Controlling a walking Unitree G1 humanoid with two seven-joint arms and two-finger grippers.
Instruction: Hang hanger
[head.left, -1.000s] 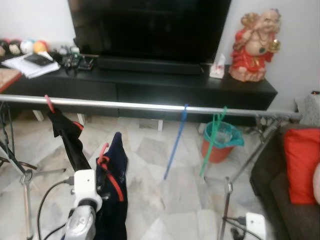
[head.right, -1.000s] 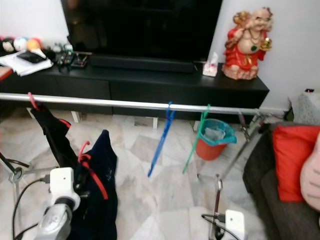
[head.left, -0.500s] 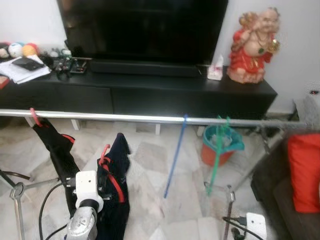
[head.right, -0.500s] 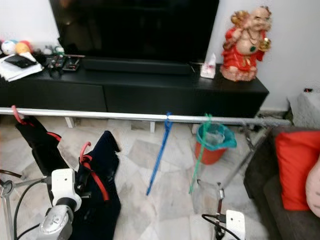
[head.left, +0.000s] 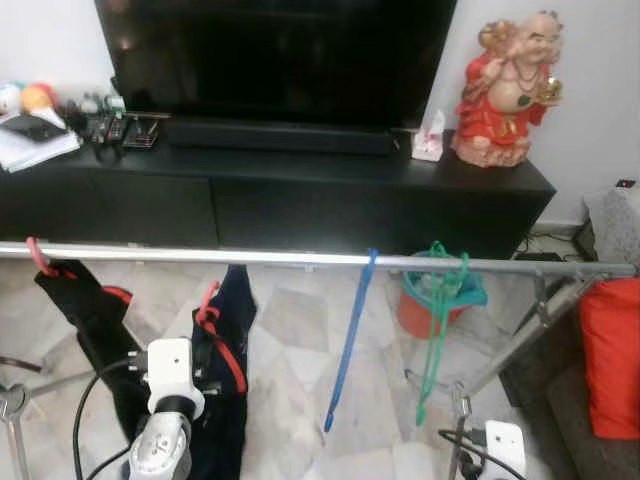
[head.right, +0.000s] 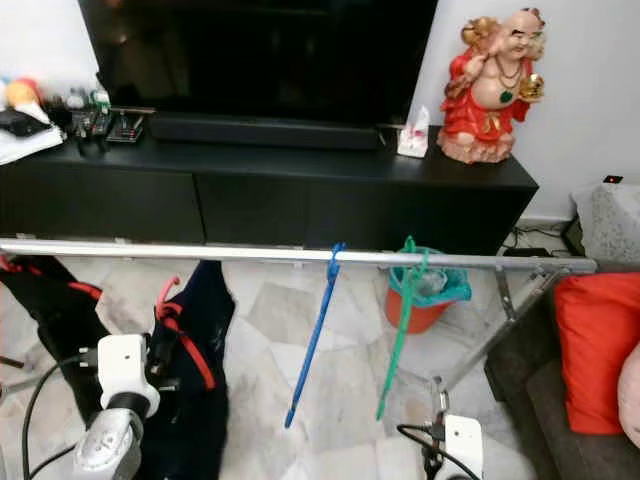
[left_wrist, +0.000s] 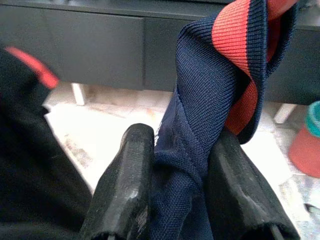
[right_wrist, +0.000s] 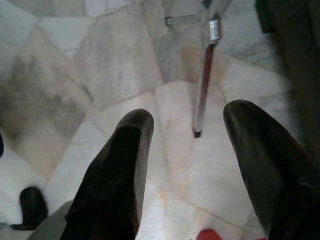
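Note:
A silver rail (head.left: 300, 259) runs across in front of me. My left gripper (left_wrist: 180, 142) is shut on a navy garment (head.left: 228, 345) with red trim, which hangs on a red hanger (head.left: 208, 300). The hanger's hook sits just below the rail, left of centre. A second red hanger (head.left: 38, 256) holding a black garment (head.left: 92, 310) hangs on the rail at the far left. A blue hanger (head.left: 350, 335) and a green hanger (head.left: 434, 305) hang right of centre. My right gripper (right_wrist: 187, 120) is open, low over the floor.
Behind the rail stands a black TV cabinet (head.left: 300, 190) with a television (head.left: 280, 50) and a red figurine (head.left: 505, 90). An orange bin (head.left: 425, 300) sits on the marble floor. The rack's legs (head.left: 520, 345) and a red cushion (head.left: 610, 350) are at the right.
The camera has moved, so the rail sits lower in the picture. The held hanger's hook is now closer beneath the rail. The green hanger has swung.

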